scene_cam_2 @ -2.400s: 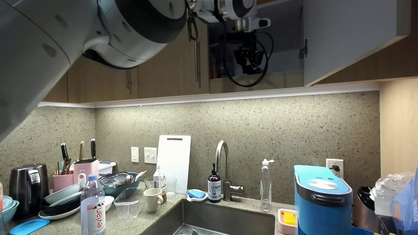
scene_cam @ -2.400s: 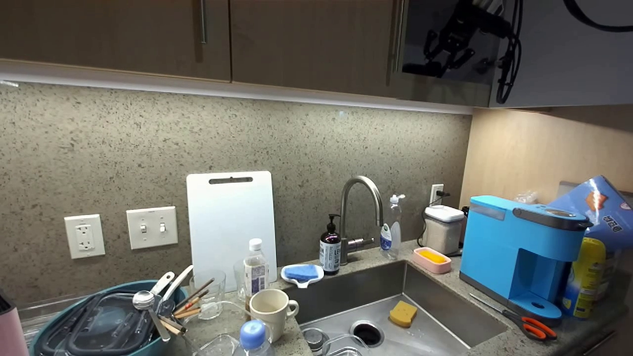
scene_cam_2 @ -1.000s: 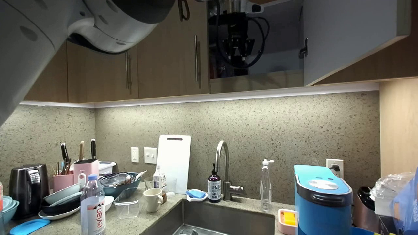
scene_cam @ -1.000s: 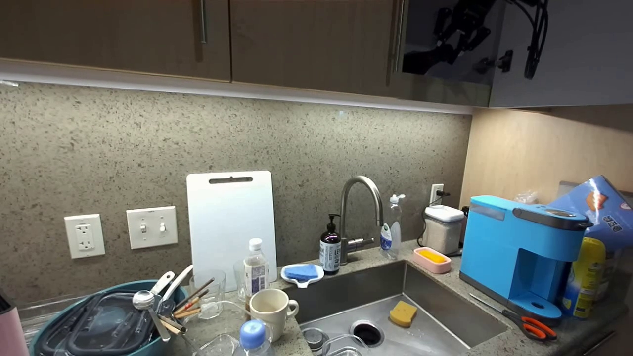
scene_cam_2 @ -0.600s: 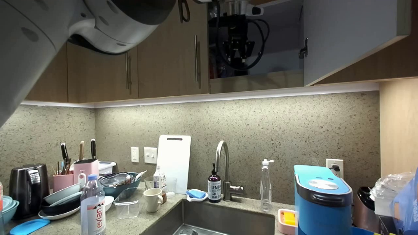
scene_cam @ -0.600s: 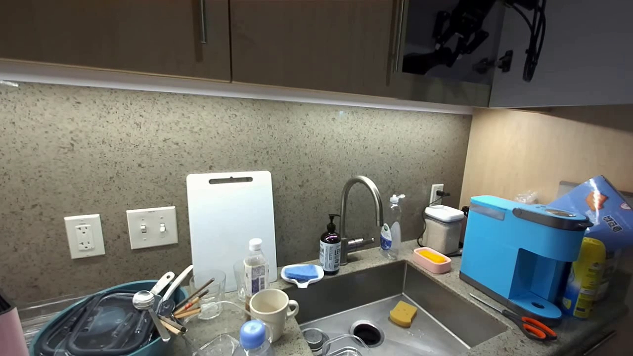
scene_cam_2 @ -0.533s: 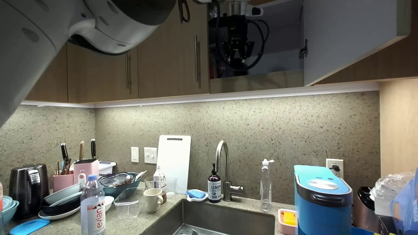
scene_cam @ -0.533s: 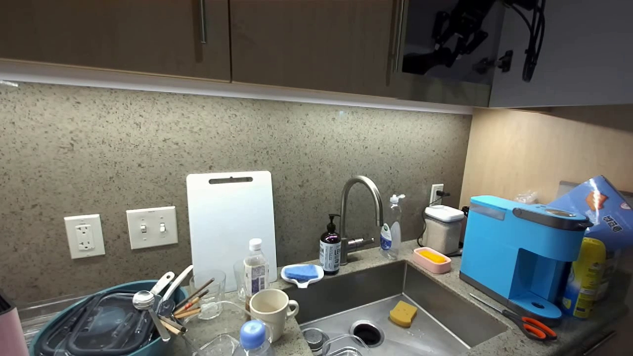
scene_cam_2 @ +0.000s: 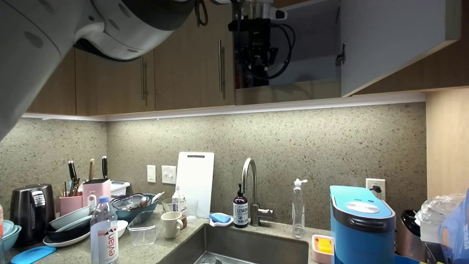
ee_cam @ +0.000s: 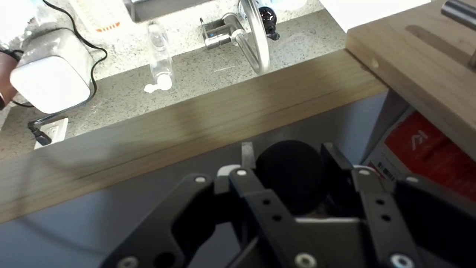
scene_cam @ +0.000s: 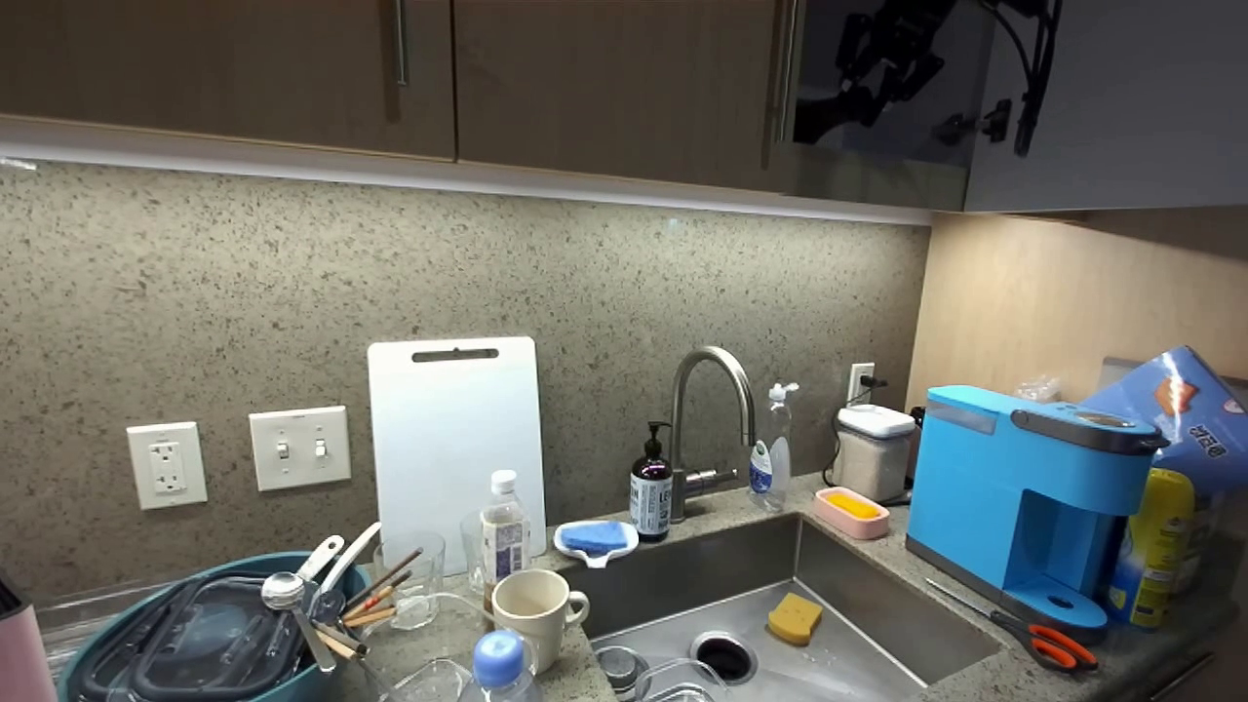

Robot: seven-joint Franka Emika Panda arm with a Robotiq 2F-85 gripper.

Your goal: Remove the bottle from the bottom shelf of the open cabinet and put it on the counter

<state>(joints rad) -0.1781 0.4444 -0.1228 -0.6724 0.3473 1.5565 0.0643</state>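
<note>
The black two-finger gripper [ee_cam: 292,158] is positioned at the open bay of the light-brown wood wall cabinet [scene_cam_2: 293,91]. In the wrist view, its fingers [ee_cam: 248,154] stand on opposite sides of a dark bottle with a round black end [ee_cam: 292,180] and pinch it between them. The dark bottle is located in the cabinet, behind the lower front rail [ee_cam: 178,119]. In an exterior view it appears as a dark shape slanting down from the gripper; its label cannot be made out in the shadow. Whether its lower end touches the cabinet cannot be determined. A red package with a white mark [ee_cam: 431,156] is located in the cabinet, near the gripper. The pale grey door panel [scene_cam_2: 395,40] stands swung out on a metal hinge [scene_cam_2: 341,55].

Below the cabinet, the grey speckled stone tabletop [scene_cam_2: 146,255] borders a stainless-steel sink [scene_cam: 877,604]. A curved steel tap [scene_cam: 680,419] is mounted behind the sink; a dark pump dispenser with a white label [scene_cam: 651,502] stands just beside it. A bright-blue box-shaped appliance [scene_cam: 990,487] stands near the sink, with orange-handled scissors [scene_cam: 1058,648] lying in front of it. A white rectangular cutting board [scene_cam: 453,429] leans against the speckled wall [scene_cam: 244,292].
</note>
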